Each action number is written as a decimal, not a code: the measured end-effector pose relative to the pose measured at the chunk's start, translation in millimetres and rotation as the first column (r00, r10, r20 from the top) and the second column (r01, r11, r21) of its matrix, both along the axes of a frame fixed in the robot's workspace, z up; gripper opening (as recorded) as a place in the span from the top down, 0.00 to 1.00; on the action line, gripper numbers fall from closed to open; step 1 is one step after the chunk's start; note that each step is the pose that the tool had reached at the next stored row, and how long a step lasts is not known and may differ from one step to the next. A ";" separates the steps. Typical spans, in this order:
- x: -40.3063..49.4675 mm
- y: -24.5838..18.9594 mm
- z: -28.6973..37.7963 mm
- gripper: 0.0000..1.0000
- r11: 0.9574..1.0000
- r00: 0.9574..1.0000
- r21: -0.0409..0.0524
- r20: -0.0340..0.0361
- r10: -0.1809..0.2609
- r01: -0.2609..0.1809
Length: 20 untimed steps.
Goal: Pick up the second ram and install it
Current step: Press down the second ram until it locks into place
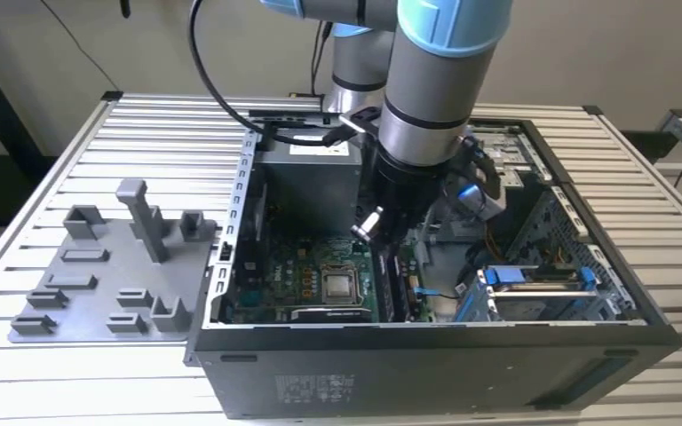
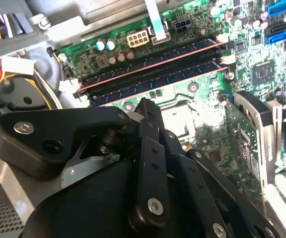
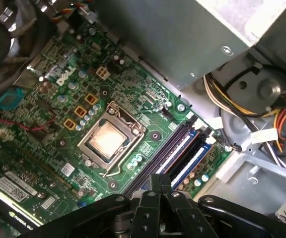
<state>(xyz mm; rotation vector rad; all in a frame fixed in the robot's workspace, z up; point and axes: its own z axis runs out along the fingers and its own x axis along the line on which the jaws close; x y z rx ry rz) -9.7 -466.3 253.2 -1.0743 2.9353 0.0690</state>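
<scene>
My gripper [image 1: 371, 232] reaches down inside the open computer case [image 1: 625, 302], just above the motherboard's memory slots [image 1: 394, 288]. In both wrist views its black fingers [image 3: 161, 179] are pressed together, with no stick showing between them. Their tips [image 2: 145, 105] hover close over the row of long slots [image 2: 153, 74]. One slot carries a long dark strip with a thin reddish top edge [image 2: 148, 63]; I cannot tell whether this is the second ram. The neighbouring slots show blue and white [image 3: 187, 156].
A grey fixture plate [image 1: 104, 284] with upright blocks lies on the slatted table at the exterior view's left. Inside the case are the processor socket [image 3: 108, 139], a power supply box [image 1: 305, 177], bundled cables [image 3: 262, 114] and a blue drive bay [image 1: 531, 280].
</scene>
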 end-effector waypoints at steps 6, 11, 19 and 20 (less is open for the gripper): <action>-0.1 0.0 0.1 0.89 0.994 0.994 0.000 0.001 0.109 -0.109; -0.1 0.0 0.1 0.89 0.980 0.980 0.000 0.002 0.198 -0.198; -0.1 0.0 0.1 0.89 0.947 0.947 0.000 0.002 0.320 -0.320; -0.1 0.0 0.1 0.89 0.946 0.946 0.000 0.002 0.323 -0.323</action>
